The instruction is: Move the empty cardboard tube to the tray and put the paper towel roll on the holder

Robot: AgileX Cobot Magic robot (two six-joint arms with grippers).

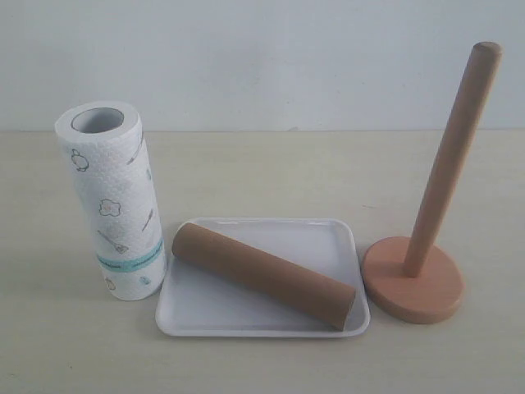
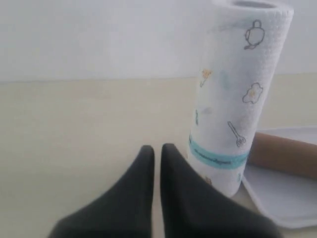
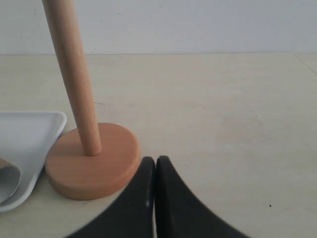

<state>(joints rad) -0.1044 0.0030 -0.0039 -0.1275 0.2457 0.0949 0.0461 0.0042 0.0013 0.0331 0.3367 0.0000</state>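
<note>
From the exterior view, the paper towel roll (image 1: 111, 201) stands upright on the table (image 1: 271, 168), on my left claw's side of the scene. Its hollow core opens upward and its teal band sits low. Just beside it lies the tray (image 1: 324, 236), and the empty cardboard tube (image 1: 262, 277) lies slantwise inside, its far end near the roll and its near end at the rim on the holder's side. The holder (image 1: 414, 283) stands on my right claw's side, close by the tray. Its dowel is bare and upright.

Through my left wrist view, my left claw (image 2: 157, 148) is drawn narrow, the two dark fingers (image 2: 136, 183) parted by only a thin slit and gripping nothing. The paper towel roll (image 2: 233, 99) stands well ahead of the fingertips and off toward the tray side, clear of them. Beyond the roll, farther from my claw, the empty cardboard tube (image 2: 285, 153) rests in the tray (image 2: 282, 201).

Through my right wrist view, my right claw (image 3: 155, 161) is pressed together, fingers (image 3: 178, 198) meeting at the tips and empty. The holder (image 3: 91, 168) stands well ahead of the fingertips and to their left, its round base far below and beyond them, with the dowel rising from the middle of the base. A corner of the tray (image 3: 29, 129) lies past the base, on the side away from my claw.
</note>
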